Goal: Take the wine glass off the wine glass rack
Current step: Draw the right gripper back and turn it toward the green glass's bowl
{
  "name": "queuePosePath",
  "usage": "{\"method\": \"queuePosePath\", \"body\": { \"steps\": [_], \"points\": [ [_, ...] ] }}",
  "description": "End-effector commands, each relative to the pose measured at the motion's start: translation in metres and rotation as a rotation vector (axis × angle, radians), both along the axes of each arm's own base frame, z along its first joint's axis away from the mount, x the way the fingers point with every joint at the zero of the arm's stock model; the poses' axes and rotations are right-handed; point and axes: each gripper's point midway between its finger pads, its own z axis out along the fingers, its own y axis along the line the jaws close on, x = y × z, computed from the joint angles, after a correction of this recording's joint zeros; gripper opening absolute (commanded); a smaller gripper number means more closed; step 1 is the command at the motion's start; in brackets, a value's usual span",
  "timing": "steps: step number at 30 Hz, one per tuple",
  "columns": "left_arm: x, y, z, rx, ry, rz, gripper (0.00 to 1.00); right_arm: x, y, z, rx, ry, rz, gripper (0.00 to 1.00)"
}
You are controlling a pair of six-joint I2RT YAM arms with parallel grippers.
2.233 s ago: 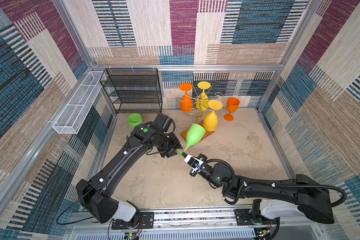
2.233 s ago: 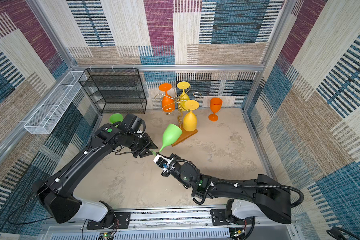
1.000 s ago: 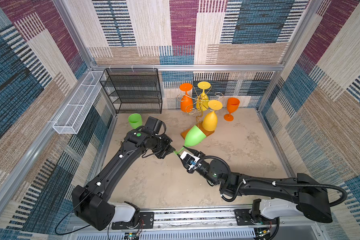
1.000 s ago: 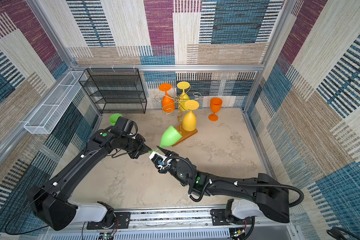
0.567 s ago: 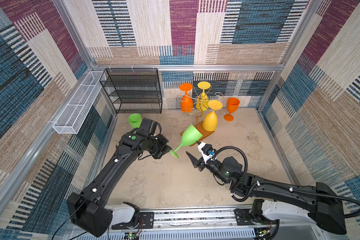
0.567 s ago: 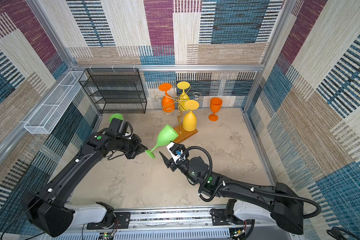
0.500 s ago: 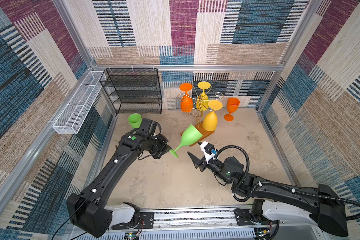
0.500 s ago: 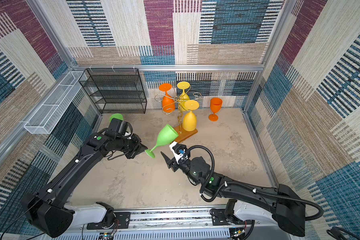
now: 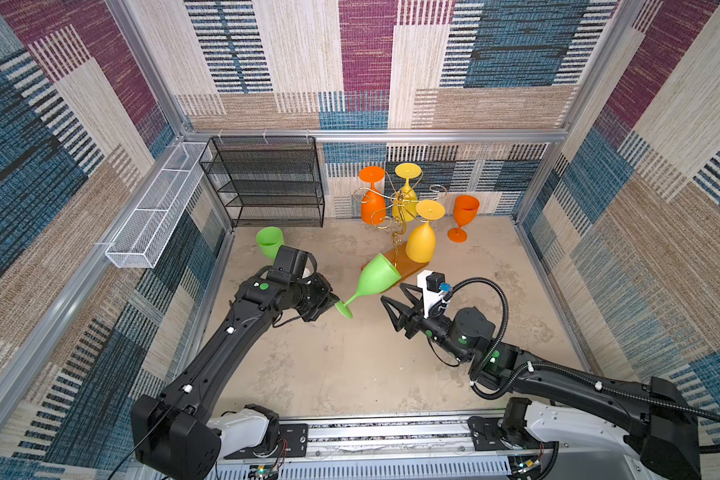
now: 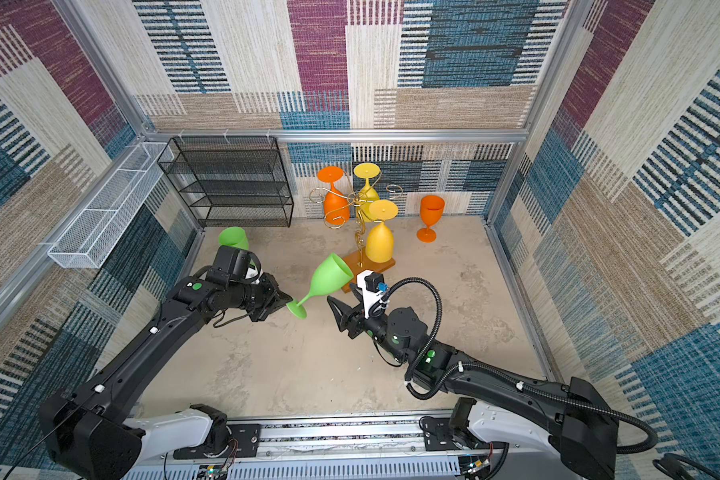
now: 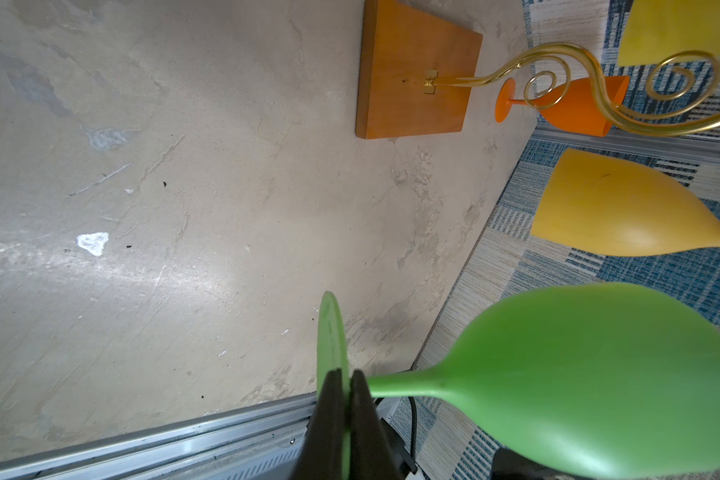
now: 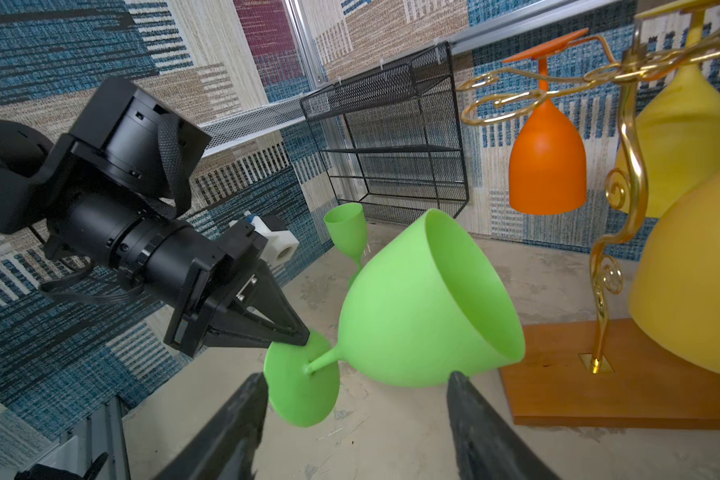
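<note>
The green wine glass (image 9: 377, 276) (image 10: 329, 276) hangs tilted above the floor, clear of the rack, its bowl pointing toward the rack's wooden base. My left gripper (image 9: 336, 302) (image 11: 347, 376) is shut on the rim of its round foot. In the right wrist view the glass (image 12: 412, 311) lies just beyond my right gripper (image 12: 354, 378), which is open and empty. In a top view that gripper (image 9: 396, 297) sits to the right of the foot. The gold wine glass rack (image 9: 399, 232) (image 12: 628, 208) still carries an orange glass (image 9: 372, 203) and two yellow glasses (image 9: 421, 245).
A black mesh shelf unit (image 9: 266, 183) stands at the back left, with a white wire tray (image 9: 154, 216) on the left wall. Another green glass (image 9: 270, 241) stands behind my left arm. An orange glass (image 9: 464, 216) stands right of the rack.
My right gripper opened, let go of the green glass near its foot and drew back to the right. The left gripper closed on the foot and carried the glass slightly left.
</note>
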Motion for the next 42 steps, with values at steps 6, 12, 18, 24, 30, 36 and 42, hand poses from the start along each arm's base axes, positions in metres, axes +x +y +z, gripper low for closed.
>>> {"method": "queuePosePath", "body": {
  "steps": [6, 12, 18, 24, 30, 36, 42],
  "points": [
    [0.007, -0.013, 0.011, -0.088, -0.084, -0.08, 0.0, 0.005, -0.014, 0.001, 0.159, 0.111, -0.001, 0.74],
    [0.008, -0.014, 0.016, -0.1, -0.115, -0.096, 0.0, 0.007, -0.023, 0.009, 0.214, 0.102, -0.002, 0.84],
    [0.009, -0.017, 0.02, -0.115, -0.146, -0.116, 0.0, 0.011, -0.029, 0.009, 0.239, 0.114, -0.004, 0.86],
    [0.011, -0.02, 0.019, -0.127, -0.166, -0.134, 0.0, 0.014, -0.028, 0.008, 0.241, 0.116, 0.005, 0.86],
    [0.015, -0.017, 0.017, -0.128, -0.183, -0.133, 0.0, 0.018, -0.033, 0.01, 0.256, 0.124, 0.0, 0.86],
    [0.017, -0.017, 0.016, -0.134, -0.232, -0.173, 0.0, 0.026, -0.042, 0.009, 0.271, 0.163, -0.016, 0.85],
    [0.019, -0.017, 0.022, -0.129, -0.324, -0.218, 0.0, 0.035, -0.052, 0.003, 0.269, 0.231, -0.045, 0.82]
  ]
}}
